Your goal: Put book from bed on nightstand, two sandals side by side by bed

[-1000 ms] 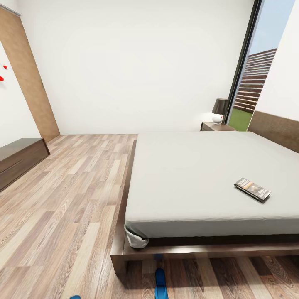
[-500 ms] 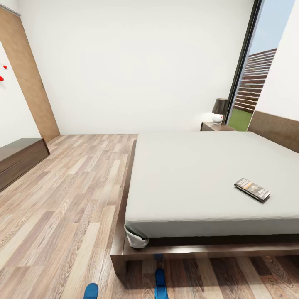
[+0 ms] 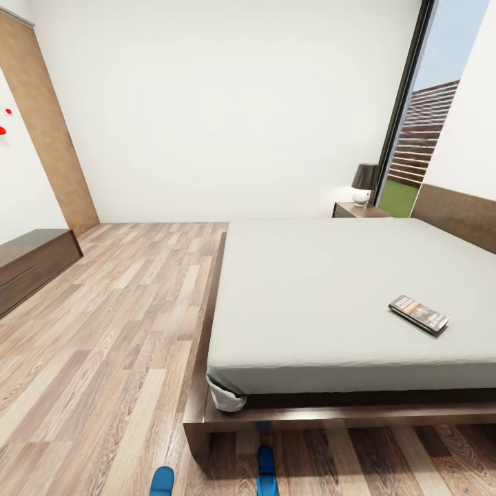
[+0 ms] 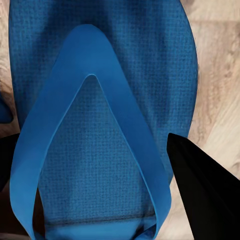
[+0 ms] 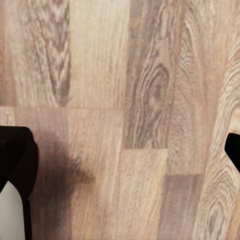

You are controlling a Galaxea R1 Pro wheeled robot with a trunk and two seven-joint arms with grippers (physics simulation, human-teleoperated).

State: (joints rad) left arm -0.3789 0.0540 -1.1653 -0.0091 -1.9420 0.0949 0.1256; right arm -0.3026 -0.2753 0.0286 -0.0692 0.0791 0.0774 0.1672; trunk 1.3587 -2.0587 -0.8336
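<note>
Sandal [image 4: 100, 125] between left fingers [image 4: 200, 190] (grip unclear); right fingers [image 5: 15, 165] spread wide

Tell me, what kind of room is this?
It looks like a bedroom. There is a big bed with a grey mattress, a small nightstand beside it with a lamp on top, and a book lying on the bed. The floor is wood.

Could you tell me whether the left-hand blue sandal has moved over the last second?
Yes: the left sandal has moved rightward toward the other sandal, which stays by the bed frame.
</note>
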